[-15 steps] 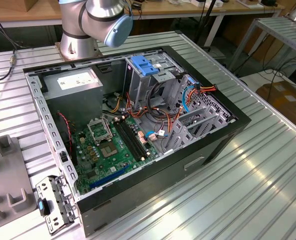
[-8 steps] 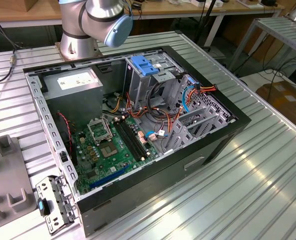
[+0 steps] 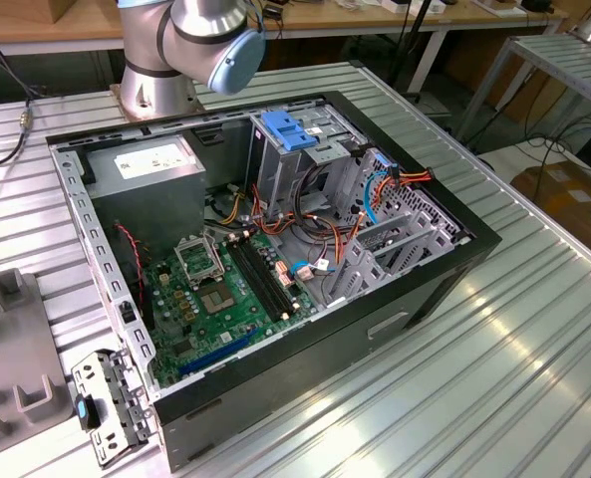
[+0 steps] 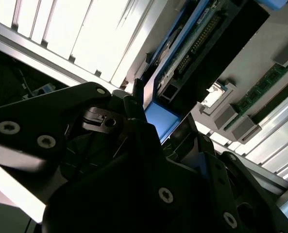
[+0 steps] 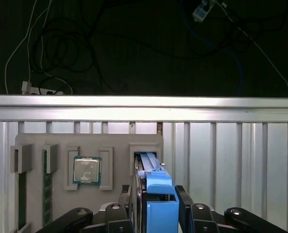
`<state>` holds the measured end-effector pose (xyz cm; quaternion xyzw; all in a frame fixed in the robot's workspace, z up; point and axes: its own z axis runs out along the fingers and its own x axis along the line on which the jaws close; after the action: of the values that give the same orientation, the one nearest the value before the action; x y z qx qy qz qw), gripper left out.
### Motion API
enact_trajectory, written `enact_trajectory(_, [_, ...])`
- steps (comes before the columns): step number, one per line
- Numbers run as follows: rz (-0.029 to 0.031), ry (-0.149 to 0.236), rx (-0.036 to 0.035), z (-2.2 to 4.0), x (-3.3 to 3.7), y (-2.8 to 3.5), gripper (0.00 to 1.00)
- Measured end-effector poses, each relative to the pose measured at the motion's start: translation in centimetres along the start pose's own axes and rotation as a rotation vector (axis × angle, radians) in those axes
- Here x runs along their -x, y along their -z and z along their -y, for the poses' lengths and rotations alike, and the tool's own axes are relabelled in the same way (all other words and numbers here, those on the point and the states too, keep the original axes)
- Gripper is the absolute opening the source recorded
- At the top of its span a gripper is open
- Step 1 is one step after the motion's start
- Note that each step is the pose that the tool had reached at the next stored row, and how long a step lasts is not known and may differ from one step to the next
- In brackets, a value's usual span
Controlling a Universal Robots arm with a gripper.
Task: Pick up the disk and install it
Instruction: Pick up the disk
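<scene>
In the first wrist view the disk (image 5: 153, 171) stands on edge, a silver slab with blue plastic rails, its far end at a slot of a grey fixture tray (image 5: 85, 141). My gripper (image 5: 158, 196) has a black finger beside each flat side of the disk and is not yet shut on it. The second wrist view looks along the disk (image 4: 192, 46), showing its connector edge and a blue rail piece. The open computer case (image 3: 275, 249) lies on the table in the exterior view, with a drive cage topped by a blue latch piece (image 3: 290, 129).
The fixture tray also holds a processor chip (image 5: 87, 170) and memory sticks (image 5: 46, 184). Beyond it runs the table's aluminium edge rail (image 5: 144, 109), with dark floor and cables past it. Inside the case sit the power supply (image 3: 150, 164), the motherboard (image 3: 225, 289) and loose cables (image 3: 375, 194).
</scene>
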<state>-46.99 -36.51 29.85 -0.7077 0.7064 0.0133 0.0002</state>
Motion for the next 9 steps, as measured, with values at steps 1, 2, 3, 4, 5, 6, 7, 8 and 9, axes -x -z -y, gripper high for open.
enact_trajectory(1, [0.0000,0.000,0.0002,0.00,0.00,-0.03,0.48])
enact_trajectory(2, [-0.0001,0.000,0.0003,0.00,0.00,-0.03,0.48])
enact_trajectory(3, [0.0000,0.000,0.0000,0.00,0.00,-0.05,0.48])
enact_trajectory(4, [0.0000,0.000,-0.0002,0.00,0.00,-0.07,0.48])
enact_trajectory(5, [0.0000,0.000,-0.0002,0.00,0.00,-0.08,0.48])
enact_trajectory(6, [0.0000,0.000,-0.0003,0.00,0.00,-0.10,0.48])
enact_trajectory(7, [0.0000,0.000,-0.0004,0.00,0.00,-0.11,0.48])
enact_trajectory(8, [0.0000,0.000,-0.0004,0.00,0.00,-0.13,0.47])
enact_trajectory(9, [-0.0001,0.000,-0.0004,0.00,0.00,-0.14,0.47])
